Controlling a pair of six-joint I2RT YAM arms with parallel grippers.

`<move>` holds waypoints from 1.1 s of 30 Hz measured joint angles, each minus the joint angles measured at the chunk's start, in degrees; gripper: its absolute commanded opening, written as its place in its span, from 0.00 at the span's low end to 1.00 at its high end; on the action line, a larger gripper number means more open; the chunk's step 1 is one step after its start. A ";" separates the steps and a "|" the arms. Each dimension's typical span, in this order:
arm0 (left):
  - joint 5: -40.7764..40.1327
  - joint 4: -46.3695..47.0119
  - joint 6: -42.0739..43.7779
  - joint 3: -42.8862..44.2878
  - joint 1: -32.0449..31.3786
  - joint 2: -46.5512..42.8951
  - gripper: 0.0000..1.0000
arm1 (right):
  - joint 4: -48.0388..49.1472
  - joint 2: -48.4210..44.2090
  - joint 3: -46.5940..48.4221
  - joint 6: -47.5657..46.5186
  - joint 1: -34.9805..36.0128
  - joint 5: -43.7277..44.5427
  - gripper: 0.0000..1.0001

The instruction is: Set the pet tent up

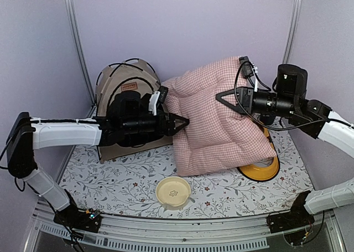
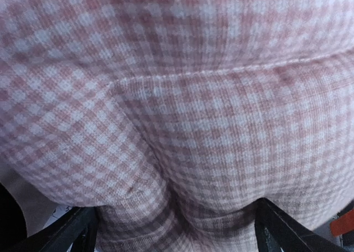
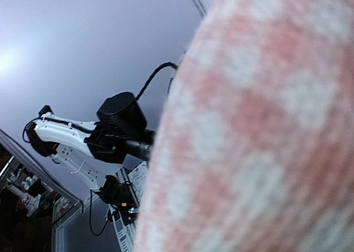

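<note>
Top external: tan pet tent (image 1: 116, 77) stands domed, black poles (image 1: 135, 60) arched.

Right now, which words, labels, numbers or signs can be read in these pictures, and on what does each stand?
No words or numbers can be read in any view.
Label patch on the tent: it has print, but too small to read.
Bowl: a small mark in its bottom, perhaps a paw print; no letters.
Cushion: checks only, no text.
</note>
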 measured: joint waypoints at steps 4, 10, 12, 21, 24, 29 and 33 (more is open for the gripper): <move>0.55 1.27 -0.92 0.37 0.00 1.22 0.97 | 3.10 1.44 0.00 -0.50 2.19 -4.37 0.00; 0.66 3.72 -0.83 -2.14 0.00 -1.46 0.73 | 2.64 6.29 3.74 -3.02 2.14 -8.55 0.00; 0.68 4.02 -0.61 -3.89 -0.07 -3.78 0.71 | 3.13 8.02 4.70 -3.28 2.16 -11.04 0.00; -7.17 2.78 0.13 -12.15 -0.31 -14.93 0.95 | 2.56 9.53 9.22 -3.76 2.16 -16.68 0.00; -9.86 2.14 -0.11 -16.22 -0.31 -19.06 0.99 | 2.34 9.53 11.93 -4.42 2.16 -17.90 0.00; -9.27 3.45 -0.50 -20.81 -0.31 -22.01 0.98 | 2.27 9.55 13.49 -5.05 2.19 -20.17 0.00; -7.45 4.63 -0.81 -21.44 -0.31 -22.49 0.69 | 2.43 10.32 13.49 -5.01 2.19 -20.96 0.00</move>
